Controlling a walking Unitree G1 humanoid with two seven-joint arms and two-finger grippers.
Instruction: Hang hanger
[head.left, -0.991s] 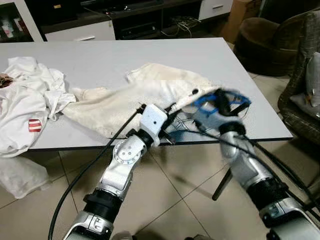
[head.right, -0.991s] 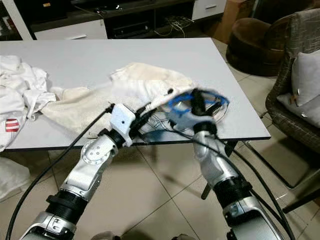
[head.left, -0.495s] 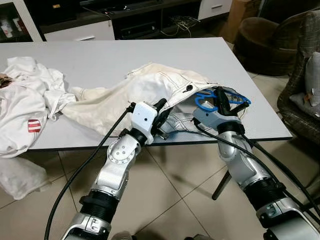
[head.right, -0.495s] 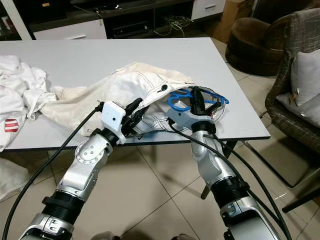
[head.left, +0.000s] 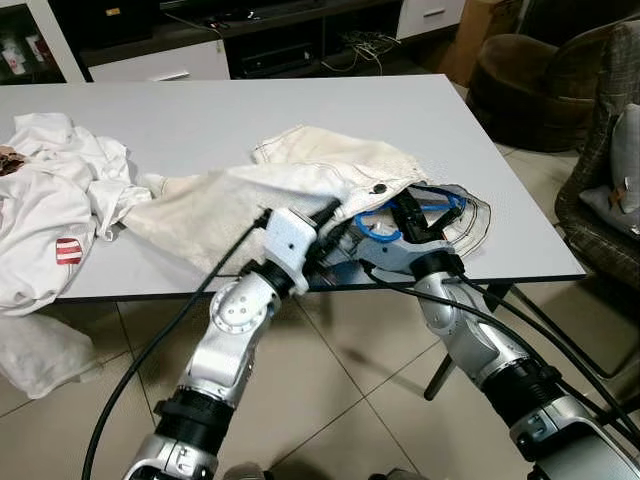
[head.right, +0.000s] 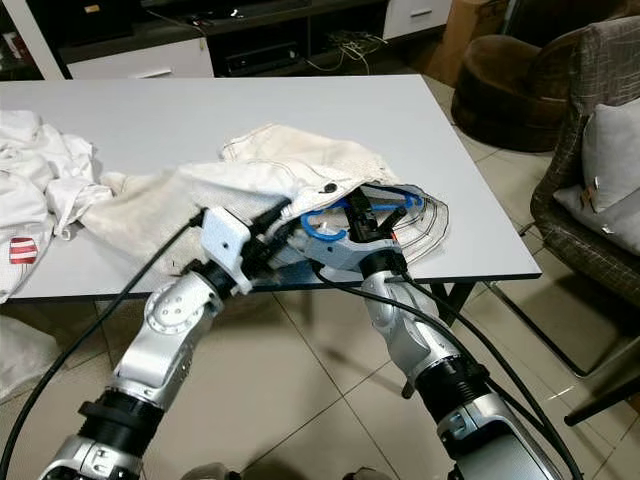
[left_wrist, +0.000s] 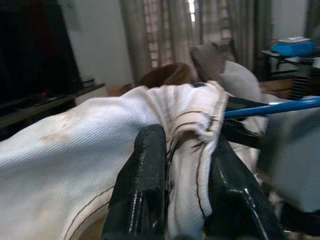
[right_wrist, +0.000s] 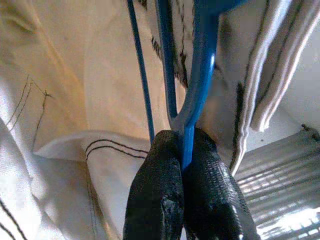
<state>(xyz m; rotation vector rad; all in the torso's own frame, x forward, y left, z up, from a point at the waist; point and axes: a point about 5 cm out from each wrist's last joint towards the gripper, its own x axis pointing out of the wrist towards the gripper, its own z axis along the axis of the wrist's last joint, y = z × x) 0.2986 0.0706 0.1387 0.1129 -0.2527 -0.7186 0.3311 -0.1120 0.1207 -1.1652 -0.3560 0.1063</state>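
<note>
A cream garment with dark stitching lies on the grey table, near its front edge. My left gripper is shut on the garment's waistband and lifts the edge into an opening. My right gripper is shut on a blue hanger, which reaches into that opening under the raised cloth. In the right wrist view the blue hanger runs up from between the two fingers, with cream fabric all around it.
A heap of white clothes lies on the table's left end. Armchairs stand to the right, a dark media unit behind the table. Tiled floor lies below the arms.
My right gripper has pushed the blue hanger leftward, in under the lifted waistband. The left gripper has kept hold of the cloth and raised it slightly over the hanger.
</note>
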